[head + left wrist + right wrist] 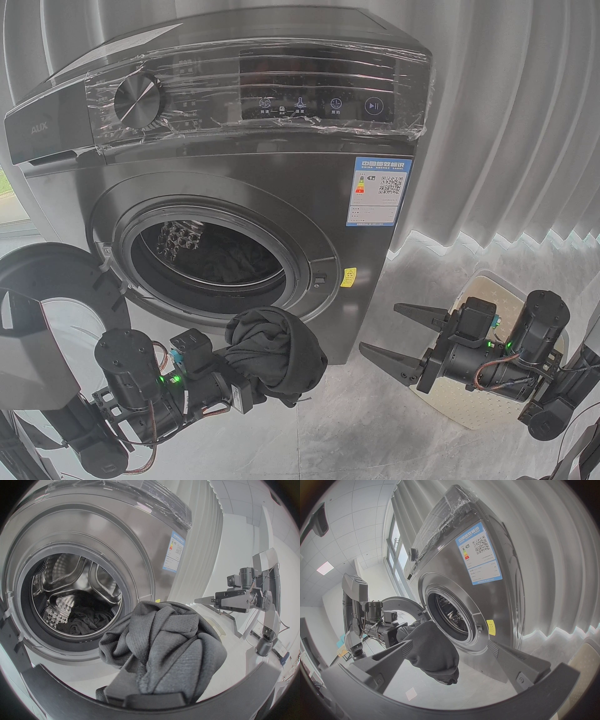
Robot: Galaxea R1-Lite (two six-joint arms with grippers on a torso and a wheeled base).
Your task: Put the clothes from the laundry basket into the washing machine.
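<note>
The left gripper (245, 389) clenches a bundled dark garment (278, 353) before the washing machine (250, 162) with its drum (78, 573) open (dark clothes (219, 256) lie inside); the right gripper (380, 328) gapes empty beside the laundry basket (456, 400).

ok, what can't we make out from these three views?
Laundry basket: in the head view the right arm covers most of it; in the right wrist view the edge cuts it. Whether clothes remain cannot be told.
Drum: dark clothes lie heaped inside; in the head view the lower rim hides part, so the number of pieces is unclear.
Dark garment in the left gripper: bunched, so its type cannot be told.
</note>
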